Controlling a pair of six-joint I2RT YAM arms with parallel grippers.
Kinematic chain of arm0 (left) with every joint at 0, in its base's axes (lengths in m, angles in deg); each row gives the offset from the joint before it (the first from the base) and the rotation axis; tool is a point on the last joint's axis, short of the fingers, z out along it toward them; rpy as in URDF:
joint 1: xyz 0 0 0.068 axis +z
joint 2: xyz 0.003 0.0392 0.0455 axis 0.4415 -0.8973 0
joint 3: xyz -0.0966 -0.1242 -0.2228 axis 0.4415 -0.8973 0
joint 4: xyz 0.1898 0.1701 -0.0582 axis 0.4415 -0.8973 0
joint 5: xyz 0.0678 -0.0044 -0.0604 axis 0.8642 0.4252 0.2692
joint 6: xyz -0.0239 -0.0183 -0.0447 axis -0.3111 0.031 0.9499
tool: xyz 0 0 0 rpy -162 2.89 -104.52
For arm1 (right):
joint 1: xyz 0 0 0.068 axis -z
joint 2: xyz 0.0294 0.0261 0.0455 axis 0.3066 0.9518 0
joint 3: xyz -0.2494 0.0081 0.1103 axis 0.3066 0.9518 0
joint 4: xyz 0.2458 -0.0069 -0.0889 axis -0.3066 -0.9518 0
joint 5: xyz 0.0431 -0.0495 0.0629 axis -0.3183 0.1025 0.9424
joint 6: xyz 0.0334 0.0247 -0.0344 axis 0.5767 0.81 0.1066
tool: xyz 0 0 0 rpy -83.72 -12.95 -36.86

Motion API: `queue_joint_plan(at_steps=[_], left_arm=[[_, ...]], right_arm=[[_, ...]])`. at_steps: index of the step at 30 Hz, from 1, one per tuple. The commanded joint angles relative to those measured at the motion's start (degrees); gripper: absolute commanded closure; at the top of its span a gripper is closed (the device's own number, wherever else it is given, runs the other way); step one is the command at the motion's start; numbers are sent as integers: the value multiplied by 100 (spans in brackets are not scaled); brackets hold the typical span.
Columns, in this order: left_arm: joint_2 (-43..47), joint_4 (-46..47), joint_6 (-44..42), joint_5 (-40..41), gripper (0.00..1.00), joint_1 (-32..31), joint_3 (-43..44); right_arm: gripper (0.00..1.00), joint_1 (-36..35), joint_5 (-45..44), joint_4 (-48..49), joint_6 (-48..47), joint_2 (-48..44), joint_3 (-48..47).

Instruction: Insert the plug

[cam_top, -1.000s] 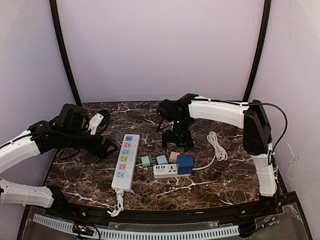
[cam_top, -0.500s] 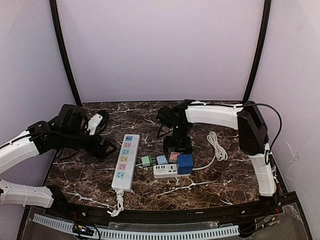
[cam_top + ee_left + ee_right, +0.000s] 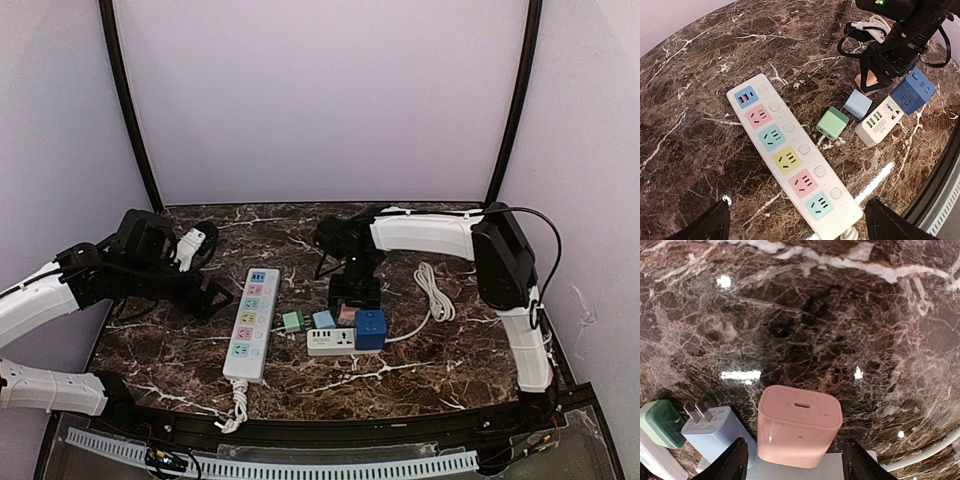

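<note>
Overhead view: over the last second the right gripper (image 3: 355, 293) has come forward and down from behind the plug cluster. It now sits just over the pink square charger plug (image 3: 347, 313), which is mostly hidden beneath it. The left arm has barely shifted. The pink plug lies mid-table on the dark brown marble tabletop (image 3: 170, 350). It stands at the right end of a short row with a green square plug (image 3: 292, 321) and a light blue square plug (image 3: 323, 319). Just in front lie a small white socket bar (image 3: 330, 342) and, on its right, a dark blue cube adapter (image 3: 369, 327). A long white power strip with pastel sockets (image 3: 250, 322) lies to the left. A coiled white cable (image 3: 433, 290) lies to the right.

Left wrist view: the left gripper (image 3: 797, 210) is spread wide and holds nothing, hovering above the near end of the long strip. The pink plug shows only as a corner under the black right gripper.

Right wrist view: the claw is parted, one black finger (image 3: 735, 462) on either side of the pink plug. The plug is centred between them with its port face up. Contact with its sides cannot be told.
</note>
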Motion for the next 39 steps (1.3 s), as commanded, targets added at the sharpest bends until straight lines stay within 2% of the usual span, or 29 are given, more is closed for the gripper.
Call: queue_joint_plan(at_steps=[1, 12, 15, 21, 29, 36, 39], left_arm=[[25, -65, -29, 55, 6, 33, -120], [3, 2, 6, 64, 6, 35, -171], [-10, 20, 24, 64, 6, 33, -181], [2, 11, 9, 64, 6, 33, -169], [-33, -200, 21, 236, 6, 33, 95], [-20, -766, 61, 450, 6, 33, 811], [-30, -1047, 169, 511, 6, 33, 1106]], right_arm=[[39, 32, -100, 154, 105, 211, 47], [48, -38, 106, 264, 188, 290, 158], [62, -44, 103, 302, 159, 305, 180], [75, -38, -83, 250, 15, 296, 117], [89, -30, -494, 483, -816, 36, -384], [99, -10, -775, 793, -1574, -374, -634], [100, -3, -901, 977, -1916, -584, -736]])
